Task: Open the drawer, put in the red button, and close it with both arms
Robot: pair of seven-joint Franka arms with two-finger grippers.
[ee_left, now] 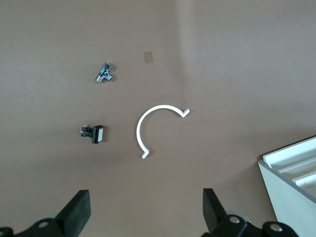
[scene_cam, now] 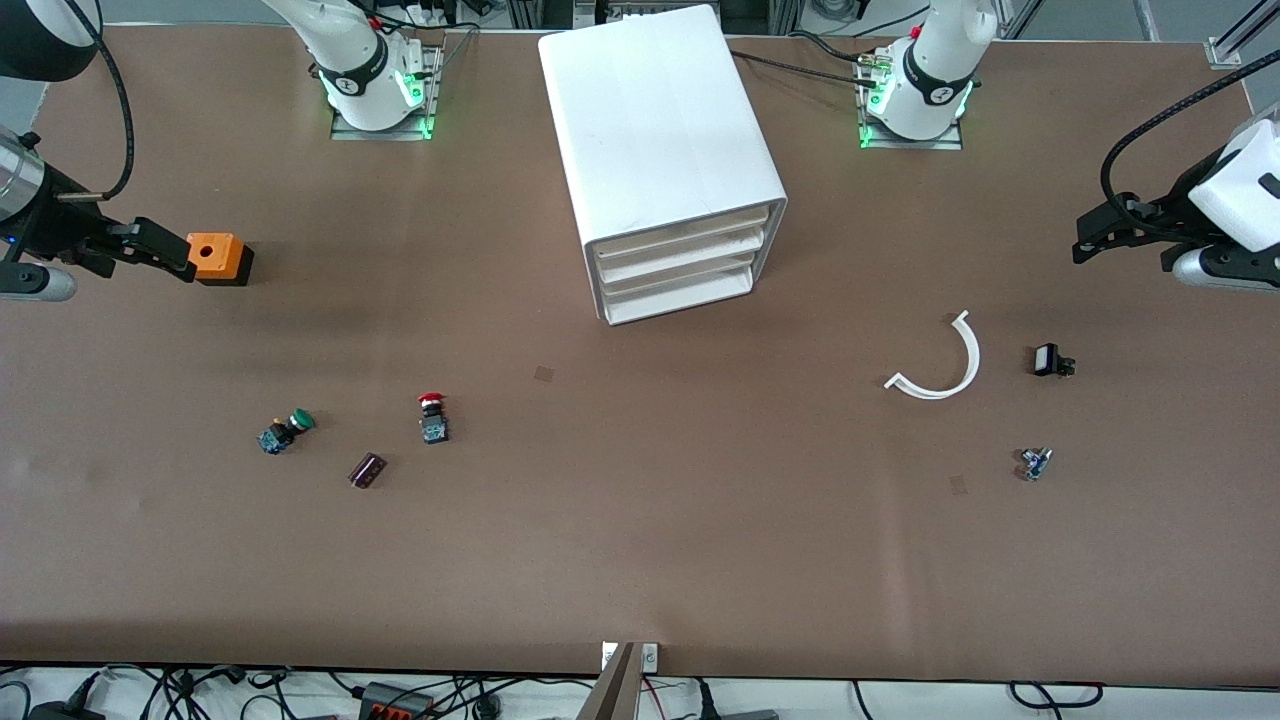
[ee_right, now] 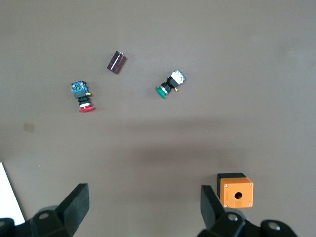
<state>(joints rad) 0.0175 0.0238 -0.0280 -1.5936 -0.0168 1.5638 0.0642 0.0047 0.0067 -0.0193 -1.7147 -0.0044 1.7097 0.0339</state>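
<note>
Both my pincers hang idle and hold nothing. My right gripper [scene_cam: 165,252] hovers at the right arm's end of the table, just beside the orange box [scene_cam: 219,258], fingers [ee_right: 75,203] spread wide. My left gripper [scene_cam: 1095,240] hovers at the left arm's end, fingers [ee_left: 79,211] likewise spread wide, over bare table.

Findings, by judgement: each arm is parked high and outboard, which leaves the middle of the table unobstructed and gives each wrist camera a survey of its own half. No step of the task is begun.

The drawer cabinet [scene_cam: 660,150] stands between the two arm bases, its drawer fronts turned toward the front camera and angled to the left arm's end. All drawers [scene_cam: 685,265] appear closed.

The red button [scene_cam: 433,416] rests on the table, nearer the front camera than the cabinet and toward the right arm's end, well apart from either gripper. My right arm looks the better placed to fetch it, my left to pull a drawer.

Count:
- cabinet: one, with three drawer fronts visible
- red button: one
- green button [scene_cam: 286,431]: one, beside the red
- dark small block [scene_cam: 367,470]: one
- orange box: one
- white curved strip [scene_cam: 945,365]: one
- black switch part [scene_cam: 1051,361]: one
- small metal part [scene_cam: 1035,463]: one
</note>
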